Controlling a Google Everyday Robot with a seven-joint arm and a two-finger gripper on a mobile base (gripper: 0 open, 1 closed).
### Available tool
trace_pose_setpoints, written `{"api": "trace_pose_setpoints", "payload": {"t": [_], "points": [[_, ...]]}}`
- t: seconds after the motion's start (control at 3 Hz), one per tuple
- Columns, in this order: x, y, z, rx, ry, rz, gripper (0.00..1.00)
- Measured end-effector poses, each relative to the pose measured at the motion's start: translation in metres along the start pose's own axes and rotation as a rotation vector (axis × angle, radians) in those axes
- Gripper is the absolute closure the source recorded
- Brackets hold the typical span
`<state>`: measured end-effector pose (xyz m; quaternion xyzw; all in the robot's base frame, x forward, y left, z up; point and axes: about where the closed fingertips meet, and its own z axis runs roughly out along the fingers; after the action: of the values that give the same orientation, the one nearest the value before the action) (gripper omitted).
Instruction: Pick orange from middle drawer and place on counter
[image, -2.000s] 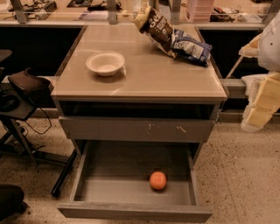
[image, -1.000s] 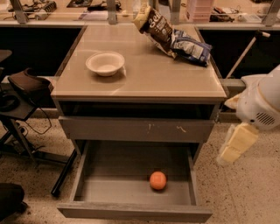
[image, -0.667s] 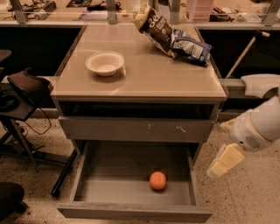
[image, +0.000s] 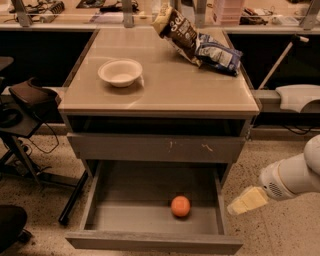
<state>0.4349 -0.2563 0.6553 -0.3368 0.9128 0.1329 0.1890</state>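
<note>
The orange (image: 180, 206) lies in the open drawer (image: 127, 197), near its front. It seems light, firm and smooth, and may roll, so grip across its middle. The end effector (image: 247, 201) hangs right of the drawer, empty; how open, I cannot tell.

Little can be read. On the brown snack bag (image: 176, 29), at 1 o'clock on the bench (image: 165, 90), large pale letters show, perhaps "ce"; folds hide the rest. The blue bag (image: 218, 54) touching it carries print too small to make out. The pincer (image: 247, 201), plain cream, hangs at 4 o'clock, just right of the open drawer (image: 130, 200)
</note>
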Motion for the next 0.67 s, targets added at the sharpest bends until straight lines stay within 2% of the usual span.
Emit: {"api": "trace_pose_setpoints", "payload": {"t": [0.33, 0.67], "points": [[-0.0006, -0.0033, 0.0023, 0.019, -0.006, 0.037, 0.0], [-0.0044, -0.0032, 0.0105, -0.024, -0.083, 0.058, 0.0]]}}
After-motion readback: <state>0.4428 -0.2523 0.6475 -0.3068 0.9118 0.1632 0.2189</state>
